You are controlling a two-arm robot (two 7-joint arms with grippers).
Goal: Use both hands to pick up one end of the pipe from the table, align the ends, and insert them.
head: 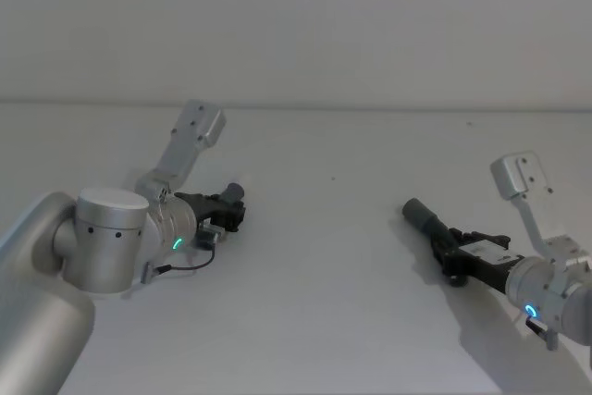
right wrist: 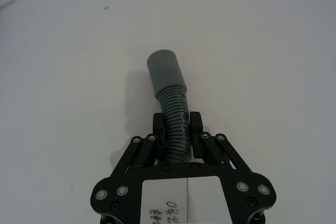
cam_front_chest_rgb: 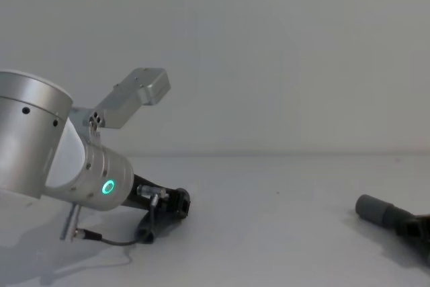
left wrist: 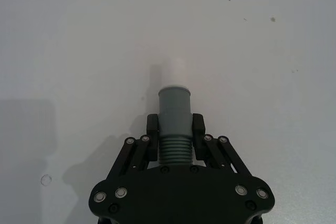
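Your left end effector (left wrist: 175,129) is pinching the short pipe piece (left wrist: 174,109) at its ribbed section, and the white tip (left wrist: 175,72) juts out past the fingers. Your right end effector (right wrist: 178,129) is clamped on the ribbed pipe piece (right wrist: 174,116), with its smooth cuff (right wrist: 164,72) sticking out ahead. Both sit low over the bench (head: 333,302), one at each side and well apart, each pipe end angled inward toward the middle.

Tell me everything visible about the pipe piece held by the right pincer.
The ribbed pipe piece is dark grey and plastic-looking: a corrugated flexible length ending in a smooth, wider cuff. The right pincer is shut on its ribbed part, with the cuff jutting out ahead, slightly bent. It lies low over the white table; contact there is unclear.
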